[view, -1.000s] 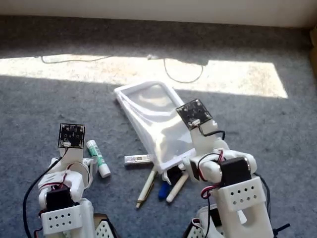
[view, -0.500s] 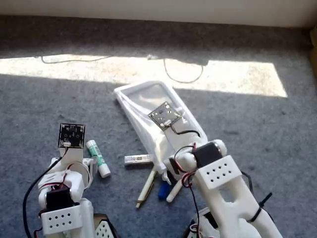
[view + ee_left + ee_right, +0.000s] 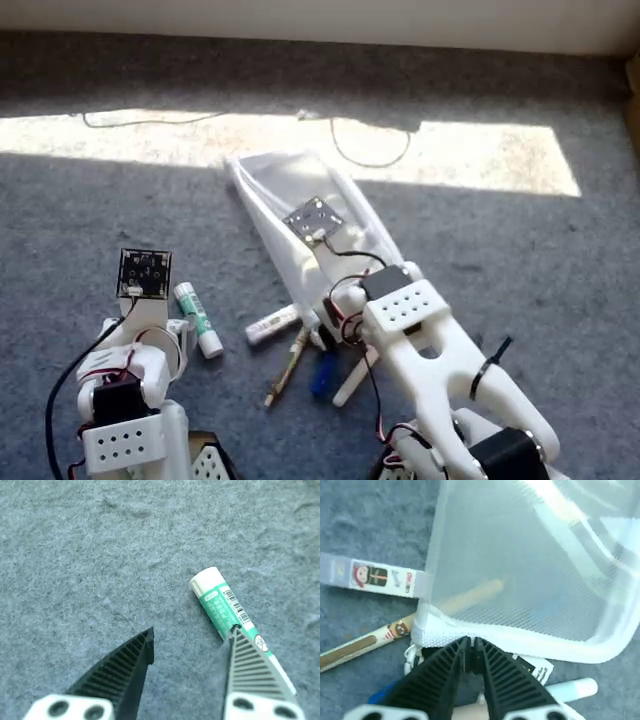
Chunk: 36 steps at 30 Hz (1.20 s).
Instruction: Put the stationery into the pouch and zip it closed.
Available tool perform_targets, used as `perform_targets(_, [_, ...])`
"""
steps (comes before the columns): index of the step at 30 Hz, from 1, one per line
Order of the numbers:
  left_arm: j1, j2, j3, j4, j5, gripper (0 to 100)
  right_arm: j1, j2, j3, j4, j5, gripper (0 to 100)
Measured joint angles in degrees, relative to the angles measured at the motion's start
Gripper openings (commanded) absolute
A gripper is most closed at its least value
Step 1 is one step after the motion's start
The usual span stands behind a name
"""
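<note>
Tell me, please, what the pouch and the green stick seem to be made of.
The pouch looks like fine white mesh fabric, probably synthetic: the weave shows, and a pencil is partly seen through it. Its edge has a thicker woven binding. The green stick looks like smooth, hard plastic, with a white cap and a printed label.

The worktop (image 3: 570, 280) was covered in a grey, carpet-like material. A bright band of sunlight (image 3: 480, 160) crossed its far part. A thin dark cable (image 3: 372, 163) looped there. A pale strip of wall (image 3: 300, 18) ran along the far edge.
</note>
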Motion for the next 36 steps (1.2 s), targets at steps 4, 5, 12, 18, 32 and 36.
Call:
perform_targets(4, [0.0, 0.0, 0.0, 0.0, 0.0, 23, -0.09, 0.53, 0.0, -5.36, 0.0, 2.2])
perform_targets(5, [0.0, 0.0, 0.0, 0.0, 0.0, 23, -0.09, 0.53, -0.35, -5.54, 0.0, 2.2])
perform_targets(12, [0.0, 0.0, 0.0, 0.0, 0.0, 23, 0.09, 0.62, -13.01, 6.95, 0.0, 2.8])
perform_targets(18, [0.0, 0.0, 0.0, 0.0, 0.0, 23, -0.09, 0.62, -23.82, 22.77, 0.0, 9.7])
perform_targets(32, [0.0, 0.0, 0.0, 0.0, 0.0, 23, -10.02, 0.62, -23.91, 29.89, 8.88, 13.8])
perform_targets(36, [0.0, 0.0, 0.0, 0.0, 0.0, 23, -10.02, 1.49, -21.8, 28.92, 13.98, 13.8])
